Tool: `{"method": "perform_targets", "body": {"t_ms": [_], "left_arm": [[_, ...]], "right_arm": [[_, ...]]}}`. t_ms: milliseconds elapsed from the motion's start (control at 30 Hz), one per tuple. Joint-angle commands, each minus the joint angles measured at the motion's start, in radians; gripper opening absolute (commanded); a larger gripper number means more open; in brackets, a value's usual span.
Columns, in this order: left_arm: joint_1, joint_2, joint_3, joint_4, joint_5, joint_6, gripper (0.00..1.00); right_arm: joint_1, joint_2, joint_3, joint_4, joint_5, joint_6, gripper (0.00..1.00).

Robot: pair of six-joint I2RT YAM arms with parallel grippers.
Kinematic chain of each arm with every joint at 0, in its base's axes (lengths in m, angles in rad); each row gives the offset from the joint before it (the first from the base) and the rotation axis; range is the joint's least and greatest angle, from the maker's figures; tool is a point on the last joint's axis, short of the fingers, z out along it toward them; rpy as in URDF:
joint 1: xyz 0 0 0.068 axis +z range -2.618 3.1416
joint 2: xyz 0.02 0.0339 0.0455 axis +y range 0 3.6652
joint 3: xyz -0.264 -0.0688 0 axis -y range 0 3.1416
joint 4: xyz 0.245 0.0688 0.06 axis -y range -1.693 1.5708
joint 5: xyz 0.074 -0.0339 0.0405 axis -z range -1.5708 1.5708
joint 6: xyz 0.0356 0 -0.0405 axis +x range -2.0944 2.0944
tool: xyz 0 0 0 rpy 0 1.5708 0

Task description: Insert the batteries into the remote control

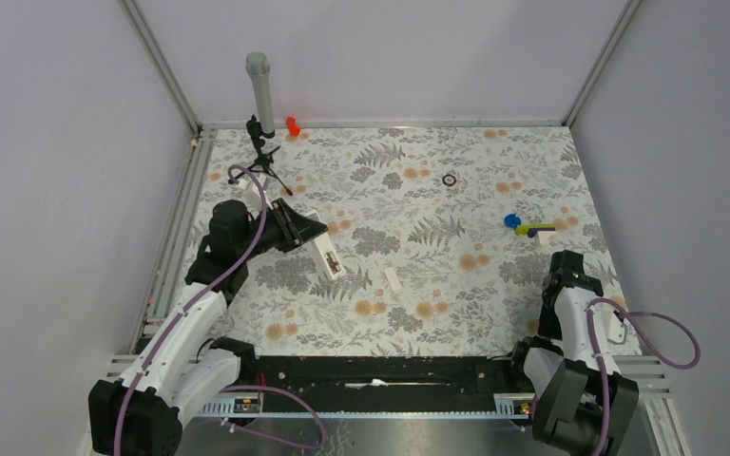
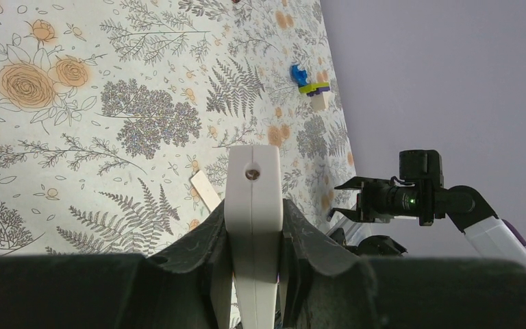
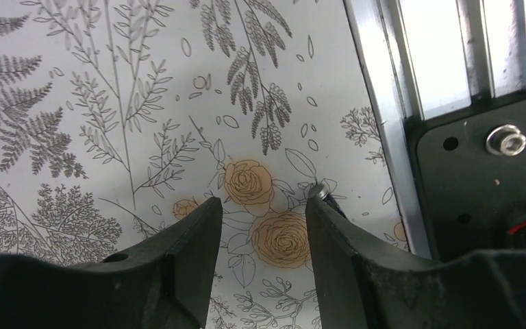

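My left gripper (image 1: 301,229) is shut on the remote control (image 1: 327,255), a slim white bar with dark marks near its lower end, held over the left part of the table. In the left wrist view the remote (image 2: 252,185) stands out from between the jaws of that gripper (image 2: 253,210). My right gripper (image 1: 559,282) is open and empty, low over the table at the near right. In the right wrist view (image 3: 264,203), the metal end of one dark battery (image 3: 322,191) shows just beyond the right finger; the rest of it is hidden. I see no second battery.
A short white strip (image 1: 392,278) lies right of the remote. A blue-and-yellow toy piece (image 1: 525,226) and a small dark ring (image 1: 450,180) lie farther back. A tripod with a grey cylinder (image 1: 259,90) and a red object (image 1: 292,124) stand at the back left. A metal rail (image 3: 383,116) edges the table.
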Motion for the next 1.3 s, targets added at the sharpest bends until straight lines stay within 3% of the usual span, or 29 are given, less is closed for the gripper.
{"method": "perform_targets", "body": {"t_ms": [0,433,733,1267], "left_arm": [[0.008,-0.007,0.054,0.042,-0.017,0.008,0.00],[0.012,-0.007,0.053,0.046,-0.030,0.004,0.00],[0.013,0.003,0.052,0.057,-0.025,-0.001,0.00],[0.021,0.000,0.052,0.045,-0.033,0.008,0.00]], "right_arm": [[-0.003,-0.019,-0.043,-0.008,-0.018,0.125,0.55],[-0.003,0.027,0.009,0.001,0.051,0.034,0.55],[-0.004,0.167,0.135,-0.128,0.105,0.017,0.71],[-0.004,0.219,0.108,-0.115,0.027,0.073,0.75]]}}
